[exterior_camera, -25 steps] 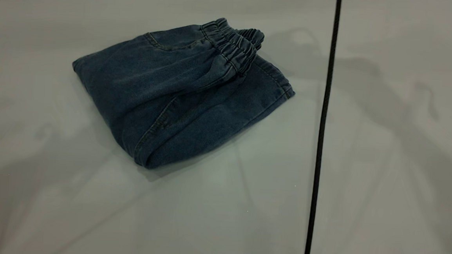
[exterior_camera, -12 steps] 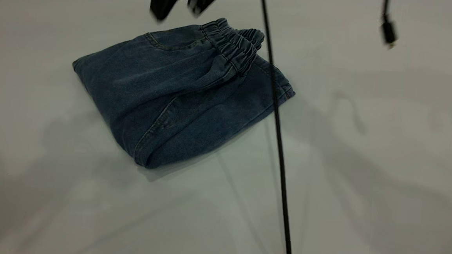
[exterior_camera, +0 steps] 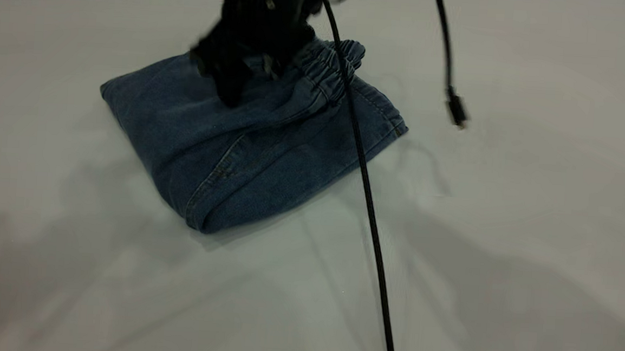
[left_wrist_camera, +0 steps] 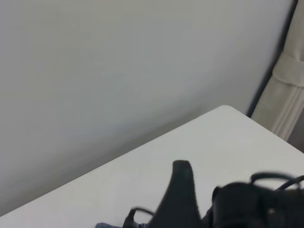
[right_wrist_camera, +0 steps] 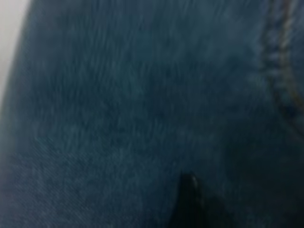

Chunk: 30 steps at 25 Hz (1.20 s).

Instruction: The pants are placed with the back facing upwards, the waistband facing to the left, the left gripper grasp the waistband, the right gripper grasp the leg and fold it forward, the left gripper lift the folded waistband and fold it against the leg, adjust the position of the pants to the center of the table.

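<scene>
One big white table (exterior_camera: 531,238). On it, left of the middle, the pants (exterior_camera: 249,150), folded small, with the waistband (exterior_camera: 330,71) laid over the leg (exterior_camera: 370,119). Looks all folded, so likely only the slide to the middle left to do. Low on the denim beside the waistband, the right pincer (exterior_camera: 234,86), maybe to press and push. Cannot tell how wide open, or whether holding cloth. Thin black cable (exterior_camera: 366,189) hanging across. Left pincer (left_wrist_camera: 182,190) up and away, out of the way; cannot tell its opening either.
</scene>
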Each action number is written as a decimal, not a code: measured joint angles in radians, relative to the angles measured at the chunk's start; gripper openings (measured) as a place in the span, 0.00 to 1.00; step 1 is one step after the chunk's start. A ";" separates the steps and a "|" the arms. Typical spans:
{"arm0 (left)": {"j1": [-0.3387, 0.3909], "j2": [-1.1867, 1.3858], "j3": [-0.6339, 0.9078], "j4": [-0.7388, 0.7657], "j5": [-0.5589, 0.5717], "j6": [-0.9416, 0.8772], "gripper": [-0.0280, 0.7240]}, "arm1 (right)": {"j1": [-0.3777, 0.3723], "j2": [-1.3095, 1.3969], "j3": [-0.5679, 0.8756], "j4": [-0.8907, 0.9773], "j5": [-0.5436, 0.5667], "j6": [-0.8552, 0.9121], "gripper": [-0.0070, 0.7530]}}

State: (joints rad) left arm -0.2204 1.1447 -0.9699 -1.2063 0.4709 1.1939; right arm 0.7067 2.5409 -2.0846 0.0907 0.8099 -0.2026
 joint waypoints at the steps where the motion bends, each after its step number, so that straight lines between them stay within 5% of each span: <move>1: 0.000 0.000 0.000 0.000 0.003 0.000 0.81 | 0.000 0.009 0.000 -0.002 -0.002 0.000 0.64; 13: 0.000 0.000 0.000 0.001 0.018 0.004 0.81 | 0.000 0.041 0.000 -0.035 0.018 0.107 0.64; 30: 0.000 0.000 0.000 0.002 0.039 0.004 0.81 | 0.000 0.041 0.000 -0.117 0.220 0.609 0.59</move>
State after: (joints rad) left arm -0.2204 1.1447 -0.9699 -1.2044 0.5096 1.1976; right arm 0.7067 2.5820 -2.0846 -0.0262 1.0300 0.4065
